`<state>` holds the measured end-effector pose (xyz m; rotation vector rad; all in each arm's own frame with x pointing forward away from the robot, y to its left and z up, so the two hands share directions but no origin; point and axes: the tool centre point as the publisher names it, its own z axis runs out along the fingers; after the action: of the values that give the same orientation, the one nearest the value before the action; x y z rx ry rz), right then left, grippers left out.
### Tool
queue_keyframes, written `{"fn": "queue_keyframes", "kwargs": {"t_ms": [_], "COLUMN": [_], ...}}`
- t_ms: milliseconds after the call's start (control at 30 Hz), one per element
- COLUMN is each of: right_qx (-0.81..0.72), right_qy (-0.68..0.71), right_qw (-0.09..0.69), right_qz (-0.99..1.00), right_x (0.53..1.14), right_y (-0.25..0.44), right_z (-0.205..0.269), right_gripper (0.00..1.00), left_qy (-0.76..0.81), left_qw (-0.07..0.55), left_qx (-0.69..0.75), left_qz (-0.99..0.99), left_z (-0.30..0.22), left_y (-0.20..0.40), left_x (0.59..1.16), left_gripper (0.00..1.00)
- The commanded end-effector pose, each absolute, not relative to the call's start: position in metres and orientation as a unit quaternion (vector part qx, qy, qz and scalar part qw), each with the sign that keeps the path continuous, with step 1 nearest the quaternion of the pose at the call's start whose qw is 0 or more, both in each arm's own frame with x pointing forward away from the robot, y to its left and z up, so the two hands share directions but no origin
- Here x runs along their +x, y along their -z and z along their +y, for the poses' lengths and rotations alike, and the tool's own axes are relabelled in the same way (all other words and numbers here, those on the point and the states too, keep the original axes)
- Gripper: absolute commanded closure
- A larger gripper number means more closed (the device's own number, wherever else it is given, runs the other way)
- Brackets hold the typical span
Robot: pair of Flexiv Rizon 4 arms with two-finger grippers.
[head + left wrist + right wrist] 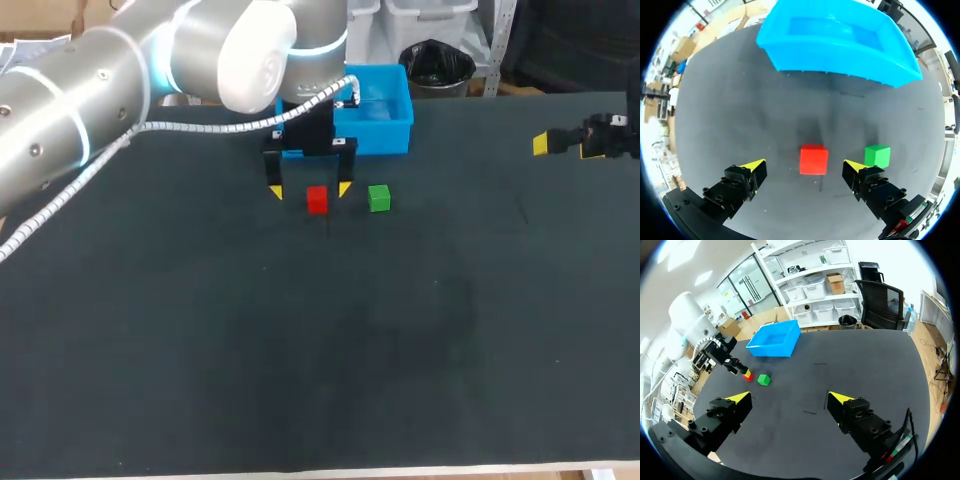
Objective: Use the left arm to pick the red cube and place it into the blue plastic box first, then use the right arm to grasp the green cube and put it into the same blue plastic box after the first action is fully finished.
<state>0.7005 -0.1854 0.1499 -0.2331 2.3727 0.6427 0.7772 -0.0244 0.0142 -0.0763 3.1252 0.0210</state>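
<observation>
Pickup of the small red cube (813,159) looks underway: the left gripper (310,189) hangs wide open astride it, on the dark table (300,350) near the blue plastic box (840,62), needing only to sink and close.

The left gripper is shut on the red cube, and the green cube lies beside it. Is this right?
Not shut: the left wrist view shows the left gripper open, fingers clear of the red cube between them. The green cube does lie beside it.
</observation>
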Motion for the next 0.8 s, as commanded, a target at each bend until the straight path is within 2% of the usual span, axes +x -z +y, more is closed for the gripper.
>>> {"fn": "queue_keyframes", "kwargs": {"t_ms": [33,800], "right_qx": [-0.089,-0.089], "right_qy": [-0.245,-0.245], "right_qw": [0.330,0.330], "right_qz": [0.907,0.907], "right_x": [0.700,0.700], "right_y": [-0.150,-0.150], "right_z": [-0.186,-0.186], "right_gripper": [0.00,0.00], "left_qy": [-0.003,-0.009], "left_qw": [0.009,0.003], "left_qx": [-0.019,-0.022], "left_qz": [1.000,1.000], "left_z": [-0.024,-0.029], "left_y": [-0.006,0.018], "left_x": [0.777,0.789], "left_gripper": [0.00,0.00]}}
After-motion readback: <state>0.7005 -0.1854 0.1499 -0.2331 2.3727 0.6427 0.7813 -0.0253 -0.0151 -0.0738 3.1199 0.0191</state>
